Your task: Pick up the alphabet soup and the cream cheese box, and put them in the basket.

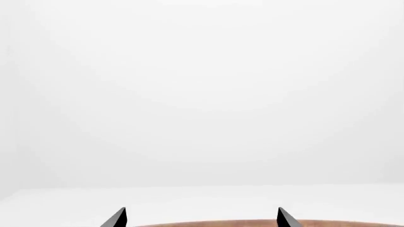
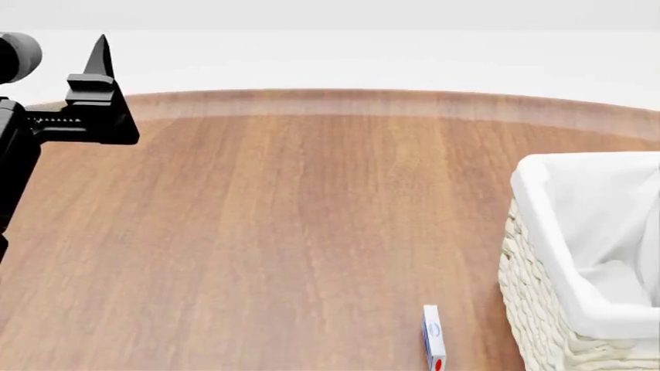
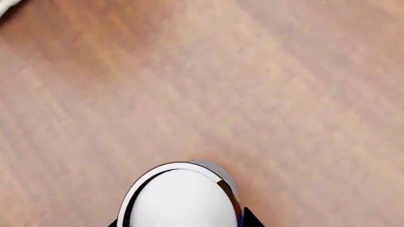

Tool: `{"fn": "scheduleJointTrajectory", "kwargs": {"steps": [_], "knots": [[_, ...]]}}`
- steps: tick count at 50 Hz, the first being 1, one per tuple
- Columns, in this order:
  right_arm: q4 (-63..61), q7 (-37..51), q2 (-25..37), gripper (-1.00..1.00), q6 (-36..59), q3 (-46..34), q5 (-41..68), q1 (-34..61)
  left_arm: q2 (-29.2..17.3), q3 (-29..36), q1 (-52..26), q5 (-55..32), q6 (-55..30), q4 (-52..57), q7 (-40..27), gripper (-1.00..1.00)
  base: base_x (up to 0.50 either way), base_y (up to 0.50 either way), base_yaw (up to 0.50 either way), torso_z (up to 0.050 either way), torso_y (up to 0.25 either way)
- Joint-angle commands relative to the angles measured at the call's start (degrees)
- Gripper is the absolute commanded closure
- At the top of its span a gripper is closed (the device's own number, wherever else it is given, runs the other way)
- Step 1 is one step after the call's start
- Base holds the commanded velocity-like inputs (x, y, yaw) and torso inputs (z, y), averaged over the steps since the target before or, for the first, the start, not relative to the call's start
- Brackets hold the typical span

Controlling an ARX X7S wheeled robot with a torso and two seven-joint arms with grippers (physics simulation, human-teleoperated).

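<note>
In the right wrist view my right gripper (image 3: 181,222) is shut on the alphabet soup (image 3: 180,198). I see the can from above: a silvery-white top with a dark rim, and a black fingertip tight against each side. This gripper and the can are out of the head view. The cream cheese box (image 2: 433,340), thin and white with blue print and a red mark, lies on the wooden table (image 2: 289,216) just left of the basket (image 2: 531,294). My left gripper (image 1: 202,218) is open and empty. It is raised at the far left (image 2: 100,73), pointing past the table's far edge.
The basket's white liner (image 2: 588,224) folds over its rim at the right edge of the head view. The table's curved far edge (image 2: 341,94) meets a white floor. A white patch (image 3: 7,4) shows in one corner of the right wrist view.
</note>
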Motion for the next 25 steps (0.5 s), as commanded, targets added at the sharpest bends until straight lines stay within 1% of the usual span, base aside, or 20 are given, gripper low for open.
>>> {"fn": "scheduleJointTrajectory", "kwargs": {"steps": [1, 5, 8, 10, 11, 14, 15, 17, 21, 25], "knots": [[0.1, -1.1, -0.1, 1.00, -0.6, -0.5, 1.4, 0.8, -0.2, 0.2, 0.1, -0.1, 0.5, -0.3, -0.1, -1.00, 0.00, 0.00, 0.00, 0.000, 0.000], [-1.6, 0.8, 1.0, 1.00, 0.2, -0.2, 3.2, 1.4, -0.2, 0.2, 0.1, -0.2, 0.6, -0.5, -0.1, -1.00, 0.00, 0.00, 0.00, 0.000, 0.000], [-4.7, 4.8, 3.1, 1.00, 1.3, 0.5, 7.7, 3.2, -0.2, 0.2, 0.3, -0.2, 0.7, -0.4, -0.2, -1.00, 0.00, 0.00, 0.00, 0.000, 0.000], [-6.4, 8.1, 5.1, 1.00, 2.1, 0.5, 10.6, 4.4, -0.3, 0.4, 0.4, -0.1, 0.9, -0.6, -0.1, -1.00, 0.00, 0.00, 0.00, 0.000, 0.000], [-7.6, 11.7, 6.9, 1.00, 2.1, 0.7, 14.8, 5.9, -0.3, 0.5, 0.5, -0.1, 1.0, -0.6, -0.1, -1.00, 0.00, 0.00, 0.00, 0.000, 0.000], [-8.7, 16.8, 9.9, 1.00, 1.8, -0.1, 20.4, 8.2, -0.3, 0.5, 0.5, -0.3, 0.9, -0.6, -0.2, -1.00, 0.00, 0.00, 0.00, 0.000, 0.000], [-9.3, 19.3, 12.1, 1.00, 1.5, -0.9, 23.1, 9.9, -0.3, 0.5, 0.5, -0.3, 1.0, -0.7, -0.1, -1.00, 0.00, 0.00, 0.00, 0.000, 0.000], [-9.5, 21.7, 13.6, 1.00, 0.8, -1.6, 25.9, 11.3, -0.3, 0.5, 0.5, -0.3, 1.1, -0.8, -0.1, -1.00, 0.00, 0.00, 0.00, 0.000, 0.000], [-10.5, 27.4, 19.5, 1.00, -1.6, -3.9, 33.0, 16.3, -0.5, 0.4, 0.4, -0.3, 1.3, -1.1, -0.1, -1.00, 0.00, 0.00, 0.00, 0.000, 0.000], [-10.7, 30.3, 23.6, 1.00, -3.9, -7.4, 37.5, 21.2, -0.6, 0.5, 0.6, -0.4, 1.3, -0.9, -0.2, -1.00, 0.00, 0.00, 0.00, 0.000, 0.000]]}}
